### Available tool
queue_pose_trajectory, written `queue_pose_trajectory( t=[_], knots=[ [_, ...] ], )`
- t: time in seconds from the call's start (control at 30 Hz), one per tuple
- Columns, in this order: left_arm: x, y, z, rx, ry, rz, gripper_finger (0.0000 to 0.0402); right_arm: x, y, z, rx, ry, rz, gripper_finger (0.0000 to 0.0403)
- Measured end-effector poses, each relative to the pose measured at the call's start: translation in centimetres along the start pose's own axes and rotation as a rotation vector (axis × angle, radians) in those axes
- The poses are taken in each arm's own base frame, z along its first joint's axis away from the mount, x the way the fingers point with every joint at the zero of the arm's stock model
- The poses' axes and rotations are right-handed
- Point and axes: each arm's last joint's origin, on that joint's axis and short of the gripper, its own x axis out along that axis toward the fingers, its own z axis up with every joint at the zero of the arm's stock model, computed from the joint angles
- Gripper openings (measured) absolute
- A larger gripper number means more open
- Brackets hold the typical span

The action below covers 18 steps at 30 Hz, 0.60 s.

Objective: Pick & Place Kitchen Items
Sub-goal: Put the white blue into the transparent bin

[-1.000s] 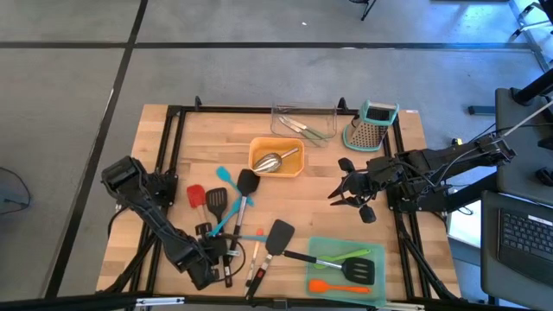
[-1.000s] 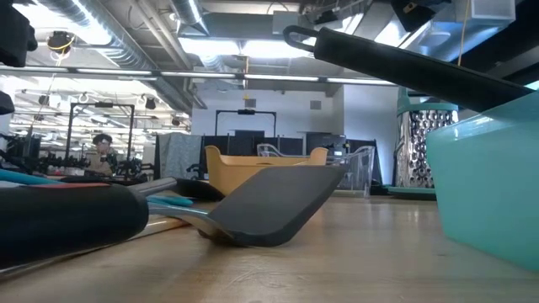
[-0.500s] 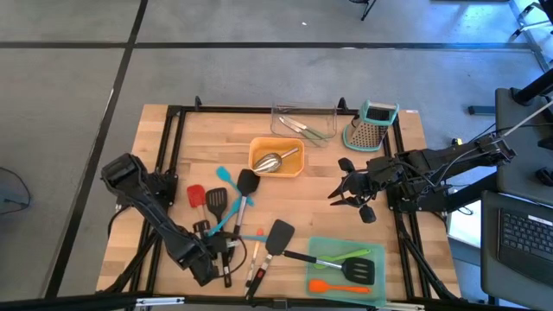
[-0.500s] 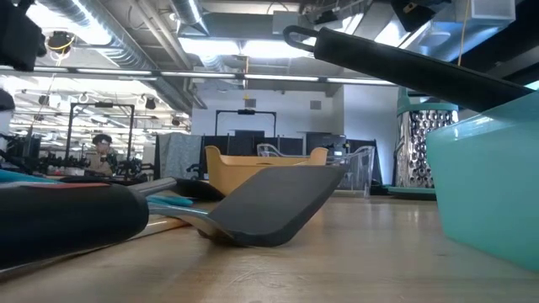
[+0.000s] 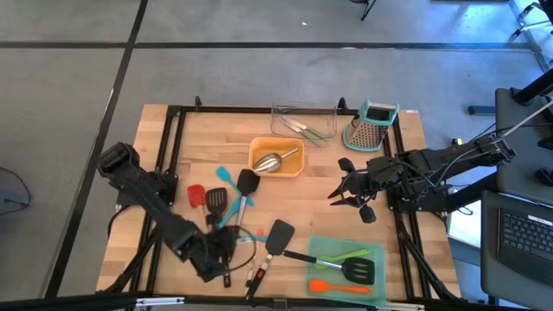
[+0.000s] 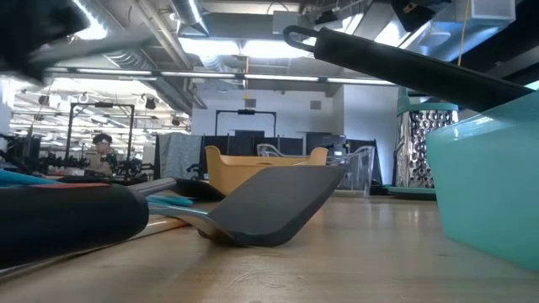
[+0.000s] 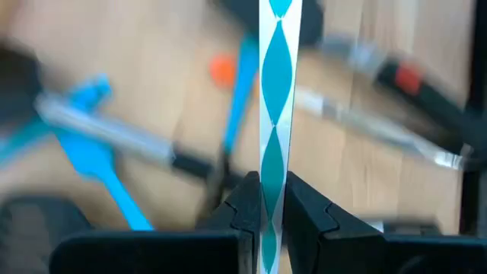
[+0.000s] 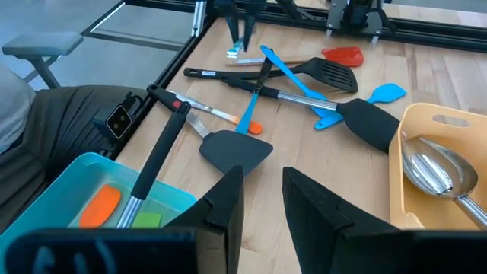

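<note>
Teal-and-white utensil (image 7: 275, 114), thin and twisted, stands pinched between the closed fingers of the left gripper (image 7: 266, 202), just off the cluttered pile of kitchen items (image 5: 238, 212) beside the teal tray (image 5: 321, 250). Pick-up looks done; next comes carrying it clear to a tray. The right gripper (image 5: 346, 194), part open and empty, waits near the orange tray (image 5: 256, 149).

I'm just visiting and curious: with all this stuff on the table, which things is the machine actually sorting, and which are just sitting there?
Part of the job:
- teal-and-white tool, pinched in the left gripper
- black spatula
- red spatula
- steel scoop
- orange tool

Just lying about:
- box grater
- orange tray, teal tray and clear tray, which only hold things
</note>
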Motion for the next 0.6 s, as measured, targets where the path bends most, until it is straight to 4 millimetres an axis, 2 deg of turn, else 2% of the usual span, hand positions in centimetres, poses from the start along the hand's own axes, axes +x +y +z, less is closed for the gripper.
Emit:
queue_pose_trajectory(
  t=[0.1, 0.23, 0.43, 0.6],
  knots=[
    [0.4, 1.5, 2.3, 0.056, -0.051, 0.061, 0.0027, 0.0, 0.0, 0.0, 0.000, 0.000, 0.000, 0.0094],
    [1.1, 4.5, 5.6, 0.110, -0.101, 0.173, 0.0027, 0.0, 0.0, 0.0, 0.002, 0.000, 0.000, 0.0094],
    [2.9, 11.2, 10.2, 0.121, -0.115, 0.291, 0.0027, 0.0, 0.0, 0.0, 0.007, 0.000, -0.001, 0.0094],
    [4.2, 17.4, 14.2, 0.085, -0.214, 0.261, 0.0027, 0.0, 0.0, 0.0, 0.010, 0.000, -0.001, 0.0094]
  ],
)
